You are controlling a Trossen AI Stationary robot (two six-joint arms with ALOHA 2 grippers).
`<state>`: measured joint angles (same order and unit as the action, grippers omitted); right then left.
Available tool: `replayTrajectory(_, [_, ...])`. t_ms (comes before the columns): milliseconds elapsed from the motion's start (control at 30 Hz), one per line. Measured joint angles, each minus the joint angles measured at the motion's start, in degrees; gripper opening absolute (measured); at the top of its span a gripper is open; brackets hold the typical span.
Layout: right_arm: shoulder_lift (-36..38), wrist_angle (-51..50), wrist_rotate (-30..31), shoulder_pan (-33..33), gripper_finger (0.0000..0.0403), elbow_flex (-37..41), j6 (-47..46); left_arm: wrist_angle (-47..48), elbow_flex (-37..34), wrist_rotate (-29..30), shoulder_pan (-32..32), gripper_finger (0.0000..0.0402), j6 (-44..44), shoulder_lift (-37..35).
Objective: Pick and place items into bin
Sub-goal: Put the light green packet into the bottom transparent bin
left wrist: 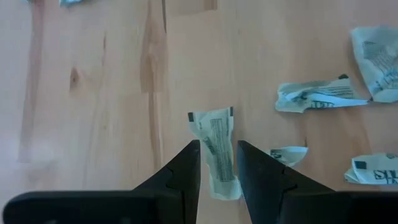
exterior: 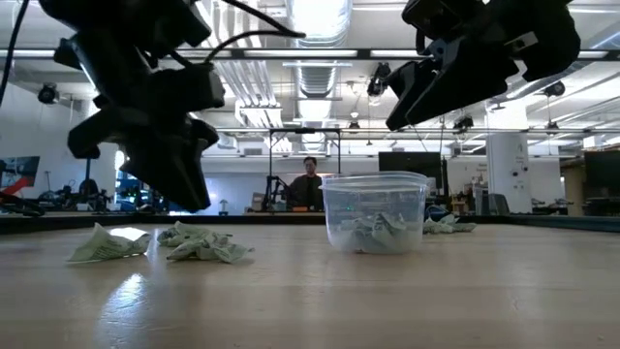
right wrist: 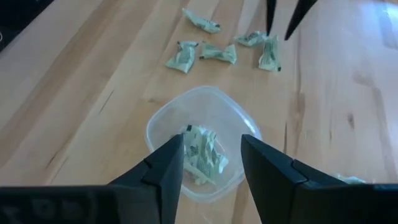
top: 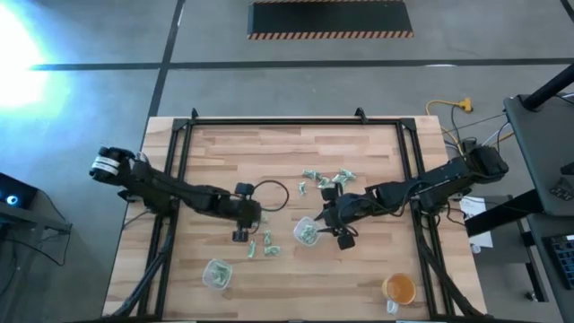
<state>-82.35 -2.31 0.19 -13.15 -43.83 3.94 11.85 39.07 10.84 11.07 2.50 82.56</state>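
Note:
Small green-and-white wrappers lie scattered on the wooden table, one cluster (top: 327, 178) toward the far side and another (top: 260, 246) nearer. A clear cup (top: 305, 231) stands upright mid-table with several wrappers (right wrist: 202, 152) inside. My left gripper (left wrist: 217, 144) hangs just left of the near cluster, above the table (exterior: 189, 199), part open over one wrapper (left wrist: 216, 134). My right gripper (right wrist: 211, 138) is open and hovers right beside and above the cup (exterior: 373, 213), touching nothing. My left gripper holds nothing yet; its two fingers are above one wrapper lying on the table. The fingers come from above, pointing down.
A second clear cup (top: 217, 274) holding wrappers stands near the table's near-left corner, and an orange cup (top: 399, 289) near the near-right corner. A black cable loop (top: 269, 193) lies beside my left arm. A person (exterior: 308, 184) shows far behind the table.

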Motion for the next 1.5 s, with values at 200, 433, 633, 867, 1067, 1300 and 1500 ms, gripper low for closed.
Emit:
replayTrajectory(200, [0.0,-0.8,0.0,-0.2,0.0142,0.0,-0.9,-0.1,0.0,-5.1,-3.5,0.0087,0.2,1.4])
replayTrajectory(433, [0.0,-0.9,0.0,-0.2,0.0136,0.0,-0.9,-0.6,0.0,-9.0,-5.4,0.0087,0.1,3.7])
replayTrajectory(633, [0.0,-1.0,0.0,-0.2,0.0135,0.0,-0.9,-0.8,0.0,-9.2,-5.5,0.0082,-0.1,5.4])
replayTrajectory(867, [0.0,-1.0,0.0,-0.2,0.0132,0.0,-0.9,-0.7,0.1,-9.3,-5.5,0.0016,-2.0,5.5])
replayTrajectory(1067, [0.0,-1.8,0.0,-0.2,0.0127,0.0,-0.9,-0.7,0.8,-7.3,-5.5,0.0007,-3.3,5.5])
replayTrajectory(1300, [0.0,-2.4,0.0,-0.2,0.0119,0.0,-1.0,0.0,2.0,-4.6,-5.4,0.0007,-4.6,3.0])
replayTrajectory(1500, [0.1,-5.9,1.2,-0.2,0.0114,0.0,-3.0,7.7,3.9,-4.7,-5.0,0.0007,-4.4,-2.6])
